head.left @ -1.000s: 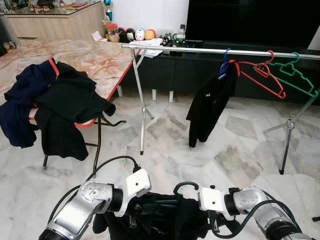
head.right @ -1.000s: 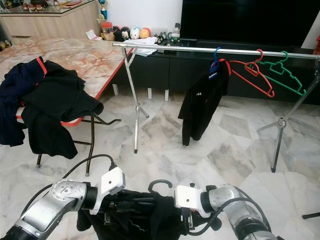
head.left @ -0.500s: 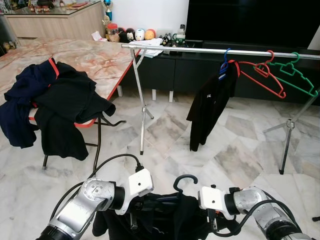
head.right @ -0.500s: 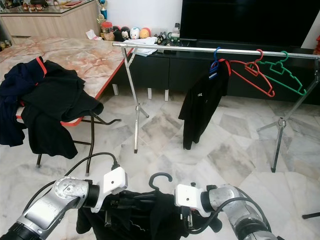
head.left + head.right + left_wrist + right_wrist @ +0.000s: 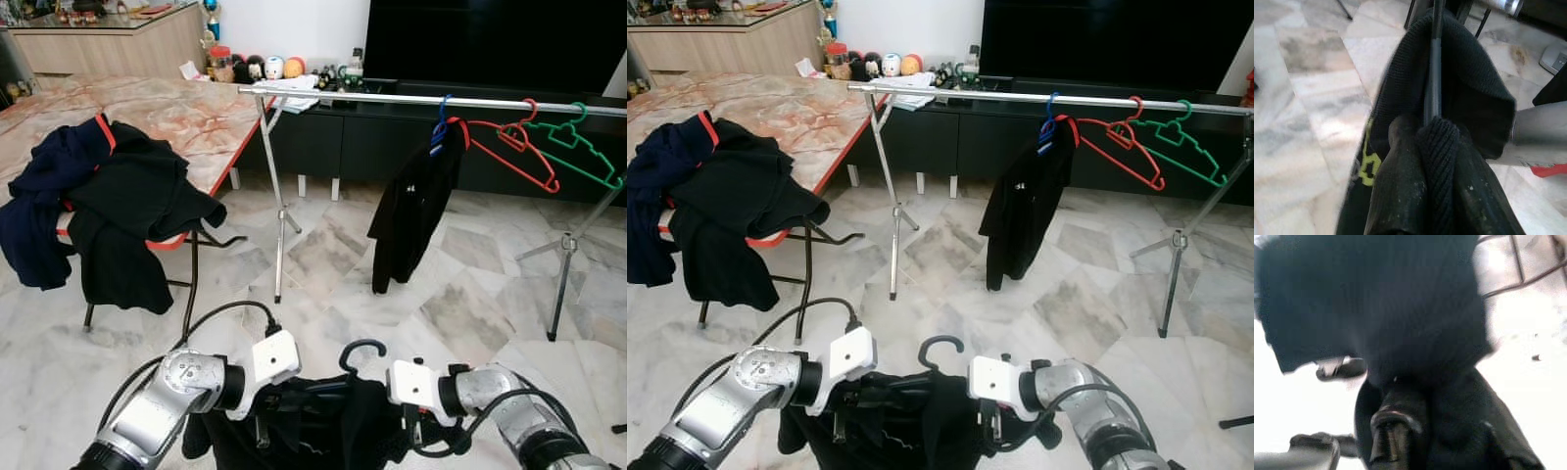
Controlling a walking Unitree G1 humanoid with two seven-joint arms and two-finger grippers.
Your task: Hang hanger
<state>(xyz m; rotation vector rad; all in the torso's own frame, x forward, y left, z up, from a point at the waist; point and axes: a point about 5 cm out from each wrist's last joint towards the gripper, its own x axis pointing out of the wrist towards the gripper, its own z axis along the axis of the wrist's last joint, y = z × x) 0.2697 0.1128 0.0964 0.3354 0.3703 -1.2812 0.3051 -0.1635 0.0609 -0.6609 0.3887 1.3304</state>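
Observation:
A black hanger with its hook [image 5: 361, 352] up sits low in front of me, with a black garment [image 5: 333, 436] draped over it. My left gripper [image 5: 1434, 139] is shut on the hanger's bar and the cloth from the left side. From the right, my right gripper [image 5: 1418, 423] is shut on the garment's dark cloth. Both wrists [image 5: 274, 360] stand apart, with the hook between them. Ahead stands the silver rack rail [image 5: 362, 96], carrying a blue hanger with a black shirt [image 5: 411, 211], a red hanger [image 5: 514, 147] and a green hanger [image 5: 583, 149].
A marble-topped table [image 5: 167, 113] stands at the left with dark clothes [image 5: 108, 211] heaped over its edge. The rack's legs [image 5: 282, 220] rest on the marble floor. A black TV cabinet [image 5: 392, 142] with small toys lines the far wall.
The hanger's hook has risen a little between my wrists, then held. The black shirt on the rail has swung slightly.

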